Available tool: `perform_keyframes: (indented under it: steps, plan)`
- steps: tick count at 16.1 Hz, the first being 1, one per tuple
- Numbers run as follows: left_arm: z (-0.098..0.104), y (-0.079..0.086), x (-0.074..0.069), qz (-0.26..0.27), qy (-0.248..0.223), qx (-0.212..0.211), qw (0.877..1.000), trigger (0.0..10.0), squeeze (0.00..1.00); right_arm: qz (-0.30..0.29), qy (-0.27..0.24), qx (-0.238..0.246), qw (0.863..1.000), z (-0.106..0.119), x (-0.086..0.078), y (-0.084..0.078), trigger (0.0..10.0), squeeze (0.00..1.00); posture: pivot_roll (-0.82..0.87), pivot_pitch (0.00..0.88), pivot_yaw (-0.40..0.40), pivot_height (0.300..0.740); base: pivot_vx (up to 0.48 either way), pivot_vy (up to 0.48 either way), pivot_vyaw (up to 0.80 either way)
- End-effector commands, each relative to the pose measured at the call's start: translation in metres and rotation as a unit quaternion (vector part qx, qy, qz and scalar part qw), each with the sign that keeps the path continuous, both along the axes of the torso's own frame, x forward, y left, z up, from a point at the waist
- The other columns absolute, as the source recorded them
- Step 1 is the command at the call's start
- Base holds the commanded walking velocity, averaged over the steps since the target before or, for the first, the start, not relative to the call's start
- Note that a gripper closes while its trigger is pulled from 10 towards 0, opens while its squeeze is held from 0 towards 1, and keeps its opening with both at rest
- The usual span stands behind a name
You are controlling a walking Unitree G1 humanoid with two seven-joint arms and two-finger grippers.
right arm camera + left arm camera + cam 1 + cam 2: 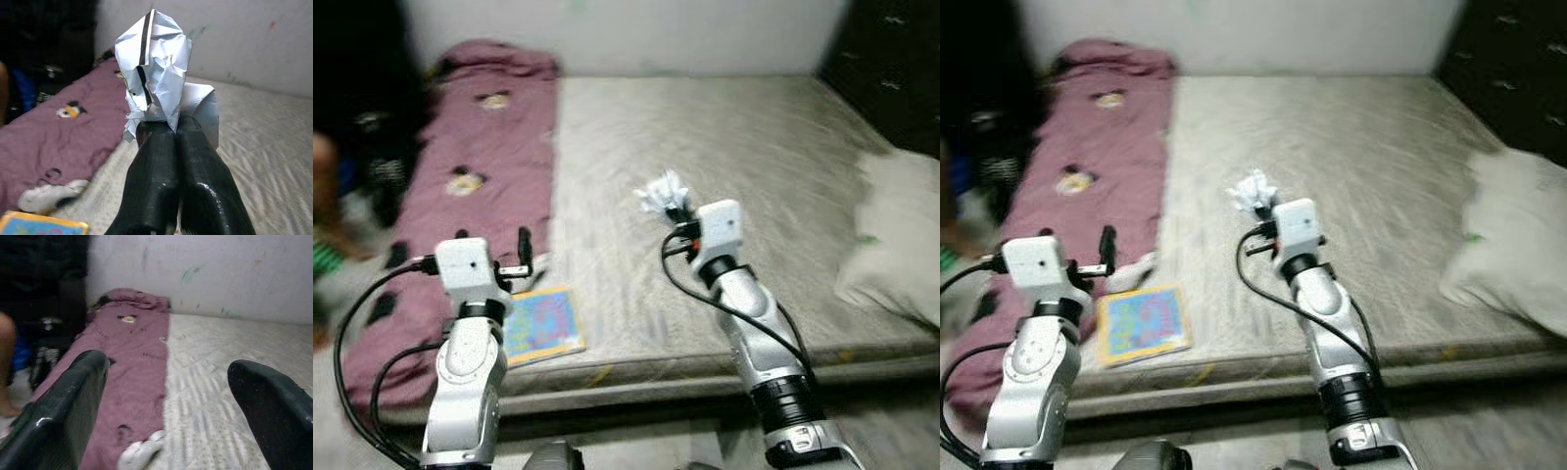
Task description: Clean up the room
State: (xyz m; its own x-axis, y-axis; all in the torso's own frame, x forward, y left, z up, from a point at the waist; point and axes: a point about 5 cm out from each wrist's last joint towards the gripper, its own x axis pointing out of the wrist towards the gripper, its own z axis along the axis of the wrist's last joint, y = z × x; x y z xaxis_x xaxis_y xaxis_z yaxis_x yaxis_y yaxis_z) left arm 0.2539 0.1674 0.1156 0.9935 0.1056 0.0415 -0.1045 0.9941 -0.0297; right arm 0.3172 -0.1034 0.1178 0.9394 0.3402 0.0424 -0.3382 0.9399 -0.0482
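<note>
Crumpled paper, white with a dark stripe, sits pinched at the tips of the right gripper; both black fingers are pressed together on its lower edge. The paper stands up above the fingertips. From the head camera the wad is held in the air over the mattress, above its middle part, not touching the surface.

Mattress is taken as the landmark: grey-beige, quilted, lying low on the floor, with a pale wall behind its far edge.

Left gripper hovers above the near left part of the mattress, fingers spread wide apart, holding nothing. One finger is seen over the blanket, the other over bare mattress.

Blanket, mauve with small cartoon patches, covers the mattress's left strip from the far edge to the near edge, bunched at the far end.

Book, thin, with a blue and yellow cover, lies flat on the mattress at its near edge, just beside the blanket.

Small white item lies where the blanket meets the bare mattress, near the book; too blurred to identify.

Pillow, pale, rests on the mattress's right side, overhanging the near right corner.

Head views are blurred.

Part of a person's bare leg shows off the mattress's left side.
</note>
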Motion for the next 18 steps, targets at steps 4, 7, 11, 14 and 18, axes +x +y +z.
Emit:
perform_keyframes:
  steps: [4, 7, 11, 14, 18]
  plan:
    - [0.0028, 0.0044, 0.0004, 0.009, -0.004, 0.001, 1.000, 10.0, 0.00, 0.015, -0.013, 0.007, 1.000, 0.0073, 0.0008, 0.0070, 10.0, 0.00, -0.01, 0.000, -0.017, 0.740, 0.000, 0.480, 0.20]
    - [0.0024, 0.0052, 0.0000, 0.011, -0.003, -0.001, 1.000, 10.0, 0.00, 0.025, -0.018, 0.009, 0.999, 0.0086, -0.0004, 0.0104, 10.0, 0.00, -0.01, 0.000, -0.017, 0.740, 0.000, 0.480, 0.00]
    - [0.0019, 0.0057, 0.0000, 0.016, -0.001, -0.001, 1.000, 10.0, 0.00, 0.035, -0.021, 0.010, 0.999, 0.0095, -0.0013, 0.0132, 10.0, 0.00, -0.01, 0.000, -0.021, 0.740, 0.000, 0.480, 0.00]
    - [0.0011, 0.0062, 0.0000, 0.019, 0.000, -0.001, 1.000, 10.0, 0.00, 0.034, -0.021, 0.012, 0.999, 0.0093, -0.0011, 0.0130, 10.0, 0.00, -0.02, 0.000, -0.018, 0.740, 0.000, 0.480, 0.00]
    - [0.0010, 0.0069, 0.0014, 0.022, 0.001, -0.001, 1.000, 10.0, 0.00, 0.039, -0.029, -0.001, 0.999, 0.0109, -0.0008, 0.0146, 10.0, 0.00, -0.02, 0.000, -0.016, 0.740, 0.000, 0.480, 0.40]
